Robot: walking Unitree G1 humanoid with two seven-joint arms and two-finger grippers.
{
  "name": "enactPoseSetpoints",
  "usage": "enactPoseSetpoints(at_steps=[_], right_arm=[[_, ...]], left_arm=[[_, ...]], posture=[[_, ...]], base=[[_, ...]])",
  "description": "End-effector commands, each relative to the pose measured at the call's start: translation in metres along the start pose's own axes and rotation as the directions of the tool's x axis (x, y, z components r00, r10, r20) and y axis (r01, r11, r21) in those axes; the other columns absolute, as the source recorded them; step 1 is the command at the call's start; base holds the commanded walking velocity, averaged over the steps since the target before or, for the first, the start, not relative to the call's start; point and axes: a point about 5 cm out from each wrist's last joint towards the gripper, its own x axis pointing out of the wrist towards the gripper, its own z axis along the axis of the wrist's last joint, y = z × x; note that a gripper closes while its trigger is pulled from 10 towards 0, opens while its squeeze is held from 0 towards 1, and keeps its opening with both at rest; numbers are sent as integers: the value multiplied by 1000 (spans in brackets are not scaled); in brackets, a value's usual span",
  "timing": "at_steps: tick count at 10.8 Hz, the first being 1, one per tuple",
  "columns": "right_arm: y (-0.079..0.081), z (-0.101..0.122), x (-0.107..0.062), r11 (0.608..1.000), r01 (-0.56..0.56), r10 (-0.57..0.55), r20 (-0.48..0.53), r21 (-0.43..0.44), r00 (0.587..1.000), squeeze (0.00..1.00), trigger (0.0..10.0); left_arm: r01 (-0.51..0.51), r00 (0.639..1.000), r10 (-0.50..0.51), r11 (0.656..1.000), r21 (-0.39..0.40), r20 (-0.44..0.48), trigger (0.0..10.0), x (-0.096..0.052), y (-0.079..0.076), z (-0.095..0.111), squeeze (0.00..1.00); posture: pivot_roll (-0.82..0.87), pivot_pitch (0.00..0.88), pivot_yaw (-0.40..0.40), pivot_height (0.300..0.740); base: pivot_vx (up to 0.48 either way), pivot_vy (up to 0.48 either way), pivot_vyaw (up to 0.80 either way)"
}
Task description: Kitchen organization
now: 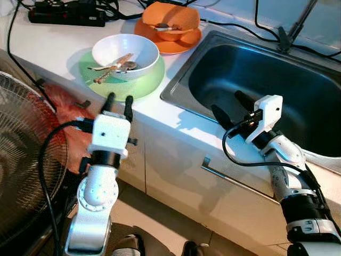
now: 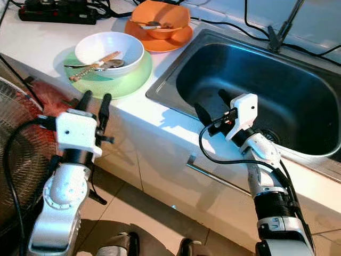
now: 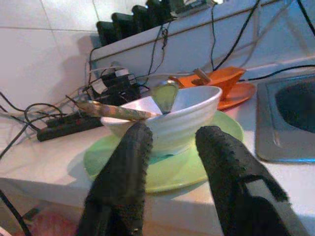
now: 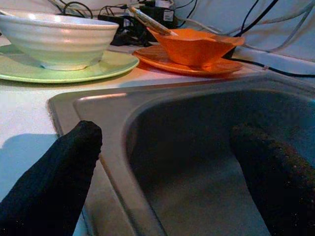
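White bowl (image 1: 125, 55) sits on green plate (image 1: 144, 82), on worktop (image 1: 53, 48) left of sink (image 1: 256, 85); wooden utensil and spoon (image 1: 112, 67) lie inside bowl. Orange bowl (image 1: 171, 21) on orange plate (image 1: 178, 45) behind, holding utensil. Left gripper (image 1: 118, 105) at worktop edge, just before green plate, fingers (image 3: 123, 172) spread, holding nothing. Right gripper (image 1: 232, 106) over sink's near rim, fingers spread wide, empty. Power strip (image 1: 66, 16) at worktop rear. Fan (image 1: 26, 154) on robot's left.
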Motion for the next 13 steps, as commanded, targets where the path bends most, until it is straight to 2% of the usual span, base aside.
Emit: enactPoseSetpoints(at_steps=[1,5,9,10,11,13], right_arm=[[-1,-11,-7,999,19,-18,-38,28,999,0,10000],[2,-13,-4,999,9,-8,-43,30,999,0,10000],[1,-14,-5,1000,14,-13,-45,26,999,0,10000],[1,-14,-5,1000,16,-15,-44,25,999,0,10000],[1,-14,-5,1000,17,-16,-43,26,999,0,10000],[4,-15,-3,1000,11,-10,-43,25,999,0,10000]], left_arm=[[-15,1000,15,1000,5,2,10000,0,2,2,1000],[-17,999,14,996,89,34,10000,-2,3,4,1000],[-123,992,118,981,149,43,10000,0,18,2,1000],[-157,987,150,973,172,53,10000,1,21,2,55],[-180,983,171,968,177,62,10000,1,25,3,0],[-171,985,161,970,172,70,10000,4,25,2,0]], posture=[[144,181,-74,740],[149,180,-77,740],[142,177,-74,740],[142,177,-74,740],[144,172,-70,740],[143,166,-69,740]], base=[[0,0,0],[0,0,0],[0,0,0],[0,0,0],[0,0,0],[0,0,0]])
